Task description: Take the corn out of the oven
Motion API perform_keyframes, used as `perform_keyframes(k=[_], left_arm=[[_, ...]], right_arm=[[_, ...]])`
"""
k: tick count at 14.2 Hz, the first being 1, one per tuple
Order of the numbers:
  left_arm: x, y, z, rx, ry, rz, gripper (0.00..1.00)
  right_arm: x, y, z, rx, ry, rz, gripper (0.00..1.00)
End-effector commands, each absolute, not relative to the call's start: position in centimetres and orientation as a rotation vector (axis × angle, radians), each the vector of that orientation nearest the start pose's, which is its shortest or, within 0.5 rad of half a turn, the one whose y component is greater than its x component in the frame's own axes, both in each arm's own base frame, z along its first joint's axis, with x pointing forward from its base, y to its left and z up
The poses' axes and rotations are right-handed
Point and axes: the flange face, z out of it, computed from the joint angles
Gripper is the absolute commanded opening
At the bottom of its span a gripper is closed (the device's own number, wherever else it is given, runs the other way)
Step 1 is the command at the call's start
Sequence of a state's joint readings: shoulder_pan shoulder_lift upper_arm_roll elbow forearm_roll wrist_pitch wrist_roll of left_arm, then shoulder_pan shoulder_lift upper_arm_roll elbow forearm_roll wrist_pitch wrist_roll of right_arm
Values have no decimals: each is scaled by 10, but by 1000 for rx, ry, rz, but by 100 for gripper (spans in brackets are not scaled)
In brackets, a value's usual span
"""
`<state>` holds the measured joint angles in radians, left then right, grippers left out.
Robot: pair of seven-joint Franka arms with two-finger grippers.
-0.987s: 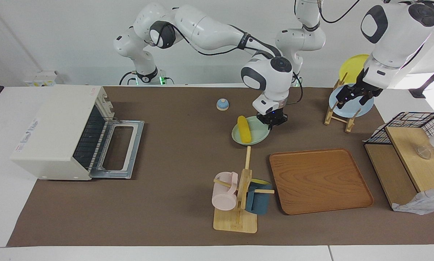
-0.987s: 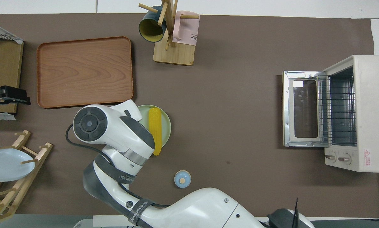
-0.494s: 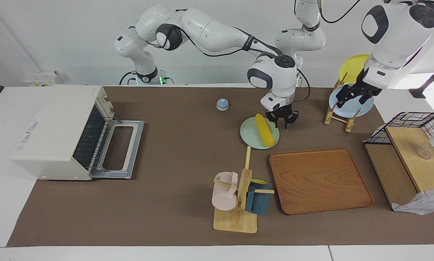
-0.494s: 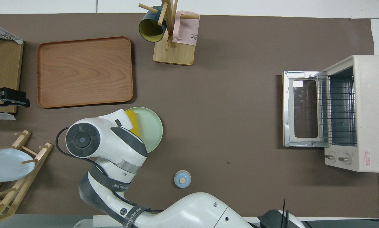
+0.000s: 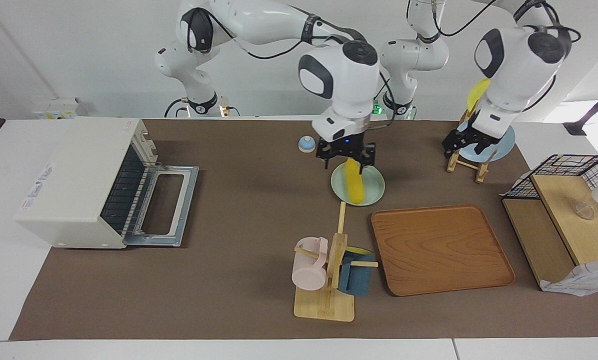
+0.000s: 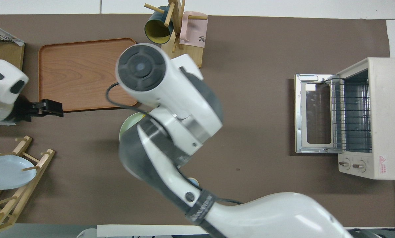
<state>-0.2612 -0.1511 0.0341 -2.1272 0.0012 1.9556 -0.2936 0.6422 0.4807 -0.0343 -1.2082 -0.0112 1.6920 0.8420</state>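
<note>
A: Facing view, item one: corn (image 5: 353, 181).
B: Lies flat on a pale green plate (image 5: 372, 192) on the surface, well apart from the oven (image 5: 74, 177), whose door is down and whose rack looks empty. Long axis runs from the robots outward, slightly slanted.
A: Right end effector (image 5: 345, 155)?
B: Hangs over the cob's robot-side end, fingers spread, gripping nothing; the cob lies directly below and a little outward of it. Nearest arm by far.
A: Left end effector (image 5: 463, 142)?
B: Moving by the wooden plate rack (image 5: 466, 157), fingers apart, empty, toward its own end of the surface.
A: Overhead view?
B: The right arm hides the cob; only a sliver of plate (image 6: 128, 121) shows. Oven (image 6: 376, 115) stands open. Left end effector (image 6: 49, 109) sits over the tray edge, probably open.
</note>
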Motion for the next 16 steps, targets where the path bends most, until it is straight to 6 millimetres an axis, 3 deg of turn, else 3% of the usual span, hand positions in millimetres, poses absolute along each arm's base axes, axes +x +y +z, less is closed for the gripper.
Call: perform_keyframes(k=[1, 3, 4, 5, 6, 7, 8, 10, 11, 12, 14, 16], left_arm=[[466, -219, 414, -3133, -160, -3, 100], [450, -279, 380, -3139, -100, -18, 100], [443, -299, 368, -3143, -78, -27, 100], [437, -314, 357, -3144, -75, -30, 100], [432, -327, 343, -3144, -48, -31, 100], [433, -331, 325, -3138, -38, -23, 100], [434, -331, 313, -3130, -30, -9, 100], [437, -329, 293, -3112, -3, 13, 97], [436, -328, 291, -3102, -27, 31, 11], [441, -325, 293, -3104, -84, 25, 0], [454, -318, 307, -3097, -118, 36, 0], [486, -293, 352, -3086, -114, 67, 0]], right_arm=[[547, 301, 473, -3207, 226, 118, 84], [554, 244, 450, -3207, 340, 169, 58], [553, 218, 433, -3198, 340, 157, 39], [547, 197, 410, -3189, 229, 120, 24], [544, 176, 391, -3189, 164, 119, 15], [548, 142, 375, -3188, 193, 144, 12], [552, 126, 362, -3206, 184, 162, 10], [557, 125, 337, -3237, 158, 175, 5], [560, 125, 324, -3239, 157, 184, 4], [562, 122, 316, -3238, 163, 187, 4], [564, 114, 312, -3270, 132, 201, 1], [562, 102, 304, -3311, 113, 223, 1]])
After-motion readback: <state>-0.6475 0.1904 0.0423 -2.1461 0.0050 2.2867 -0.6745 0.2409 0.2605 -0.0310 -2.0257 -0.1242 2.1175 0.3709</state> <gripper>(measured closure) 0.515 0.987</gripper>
